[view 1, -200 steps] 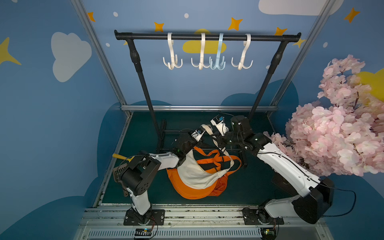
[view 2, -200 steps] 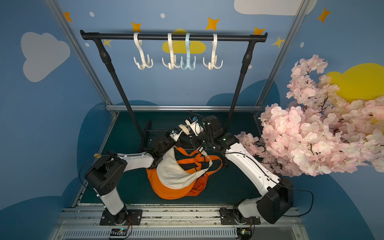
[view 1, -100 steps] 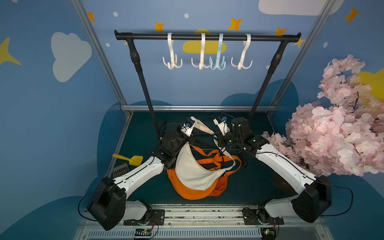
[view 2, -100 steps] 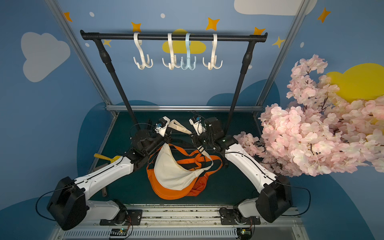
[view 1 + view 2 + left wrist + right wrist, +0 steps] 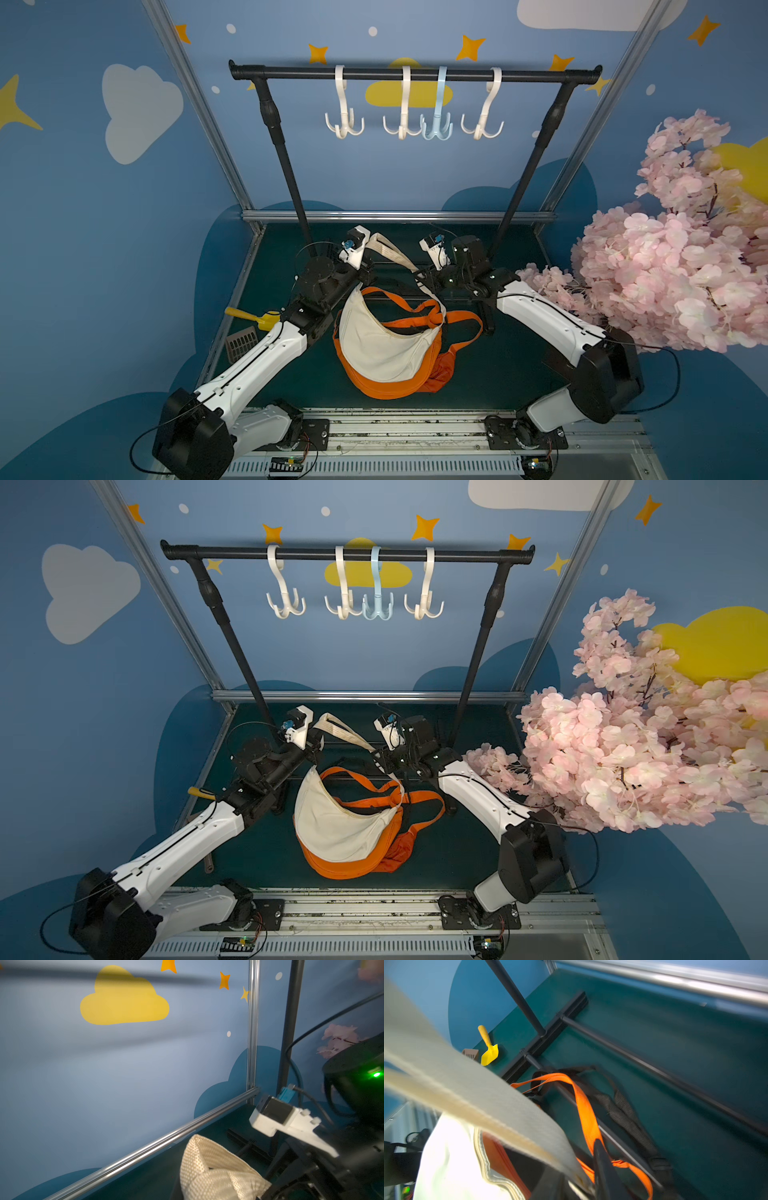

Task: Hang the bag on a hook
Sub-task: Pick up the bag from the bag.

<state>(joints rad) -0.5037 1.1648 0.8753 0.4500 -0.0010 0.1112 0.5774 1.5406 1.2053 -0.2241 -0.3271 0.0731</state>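
Observation:
A cream crescent bag (image 5: 382,345) (image 5: 336,825) lies on an orange bag (image 5: 390,388) on the green floor. Its cream strap (image 5: 392,257) (image 5: 212,1169) rises to my left gripper (image 5: 369,251) (image 5: 318,734), which is shut on the folded strap above the floor. From there the strap runs to my right gripper (image 5: 420,276) (image 5: 574,1159). That gripper's fingers (image 5: 602,1167) stand apart, open, with the strap (image 5: 500,1103) lying between them. Several hooks, among them a white hook (image 5: 344,124) and a pale blue hook (image 5: 436,124), hang empty on the black rail (image 5: 415,75) well above both grippers.
The rack's black uprights (image 5: 282,166) (image 5: 523,174) and base bars (image 5: 654,1072) stand just behind the grippers. Orange straps (image 5: 585,1109) and a black strap (image 5: 629,1113) lie over the base. A yellow scoop (image 5: 259,320) and brown grid piece (image 5: 241,343) sit left. Pink blossoms (image 5: 665,270) crowd the right.
My left arm has stretched out and carried the strap up and back to the left, lifting the cream bag's left end. The right gripper's jaws have parted.

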